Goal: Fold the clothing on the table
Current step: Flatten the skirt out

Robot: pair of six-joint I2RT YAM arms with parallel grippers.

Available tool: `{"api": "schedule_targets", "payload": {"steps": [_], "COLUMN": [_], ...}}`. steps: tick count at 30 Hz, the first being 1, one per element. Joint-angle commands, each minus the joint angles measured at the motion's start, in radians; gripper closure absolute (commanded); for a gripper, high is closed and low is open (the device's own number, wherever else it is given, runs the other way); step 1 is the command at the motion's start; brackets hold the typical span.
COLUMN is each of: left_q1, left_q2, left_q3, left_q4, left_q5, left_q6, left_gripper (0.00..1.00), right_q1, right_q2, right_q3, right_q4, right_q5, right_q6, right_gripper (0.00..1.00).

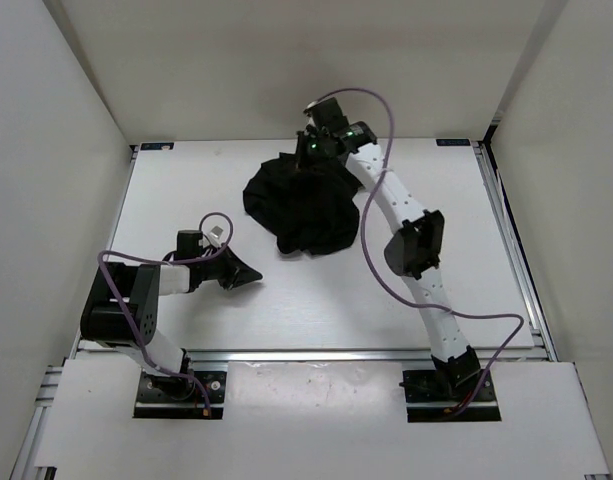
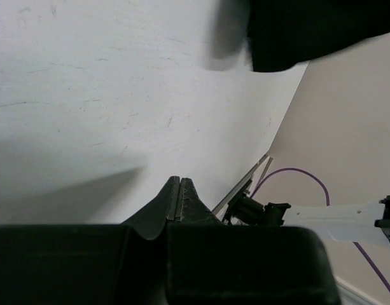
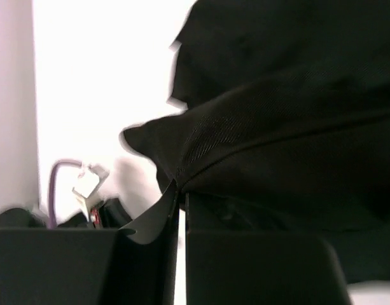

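Observation:
The clothing (image 1: 306, 205) is a crumpled black heap on the white table (image 1: 186, 190), towards the back centre. My right gripper (image 1: 308, 152) reaches over the heap's far edge. In the right wrist view it (image 3: 182, 190) is shut on a fold of the clothing (image 3: 277, 127), which rises from its fingertips. My left gripper (image 1: 254, 276) hovers low over the table, left of and nearer than the heap. Its jaws (image 2: 181, 181) are pressed together with nothing between them. In the left wrist view, an edge of the clothing (image 2: 309, 32) shows at the upper right.
White walls enclose the table on three sides. Aluminium rails run along the right edge (image 1: 506, 230) and the front edge (image 1: 306, 355). The right arm's elbow (image 1: 416, 245) hangs over the table to the right of the heap, and a purple cable (image 1: 381, 110) loops from its wrist.

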Motion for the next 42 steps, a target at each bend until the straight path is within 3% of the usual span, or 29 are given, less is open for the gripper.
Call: {"api": "schedule_targets", "payload": {"steps": [1, 3, 5, 8, 11, 16, 19, 20, 22, 24, 26, 27, 33, 37, 42], "left_q1": [0.011, 0.020, 0.028, 0.019, 0.014, 0.007, -0.007, -0.007, -0.010, -0.006, 0.014, 0.016, 0.002, -0.055, -0.137], "left_q2": [-0.086, -0.099, -0.109, -0.110, -0.107, -0.110, -0.095, -0.093, -0.098, -0.110, -0.113, -0.121, -0.097, -0.100, -0.124], "left_q3": [-0.013, -0.008, -0.014, -0.019, -0.014, -0.025, -0.028, -0.025, -0.021, -0.022, -0.033, -0.042, -0.019, 0.039, 0.075], "left_q4": [-0.019, -0.042, -0.049, -0.049, -0.046, -0.027, -0.008, -0.008, -0.013, -0.010, -0.011, -0.011, -0.008, -0.029, -0.037], "left_q5": [-0.008, -0.016, -0.023, -0.022, -0.028, -0.043, -0.039, -0.033, -0.029, -0.026, -0.023, -0.023, -0.014, 0.015, -0.016], "left_q6": [0.031, 0.044, 0.047, 0.039, 0.036, 0.025, 0.004, 0.002, 0.004, 0.007, 0.007, 0.008, 0.008, -0.007, -0.048], "left_gripper": [1.00, 1.00, 1.00, 1.00, 1.00, 1.00, 1.00, 1.00, 1.00, 1.00, 1.00, 1.00, 1.00, 0.99, 0.69], "right_q1": [0.021, 0.058, 0.082, 0.076, 0.041, 0.014, -0.083, -0.110, -0.147, -0.209, -0.349, -0.364, -0.441, -0.450, -0.431], "right_q2": [0.051, 0.024, -0.086, -0.211, -0.283, -0.352, -0.387, -0.428, -0.528, -0.654, -0.903, -0.933, -1.065, -1.090, -1.073], "right_q3": [0.063, 0.166, 0.095, -0.017, -0.063, 0.000, -0.202, -0.338, -0.734, -1.063, -1.503, -1.604, -1.767, -1.809, -1.797], "right_q4": [0.075, 0.148, 0.246, 0.323, 0.326, 0.297, 0.165, 0.128, 0.151, 0.296, 0.425, 0.407, 0.263, 0.284, 0.288], "right_q5": [-0.373, -0.426, -0.413, -0.441, -0.460, -0.397, -0.322, -0.289, -0.218, -0.244, -0.270, -0.236, -0.104, -0.101, -0.090], "right_q6": [-0.021, -0.104, -0.210, -0.218, -0.228, -0.221, -0.158, -0.160, -0.134, -0.042, 0.075, 0.077, 0.014, 0.017, 0.015], "right_gripper": [1.00, 1.00, 0.99, 1.00, 1.00, 1.00, 1.00, 1.00, 1.00, 1.00, 1.00, 1.00, 1.00, 1.00, 1.00]}}
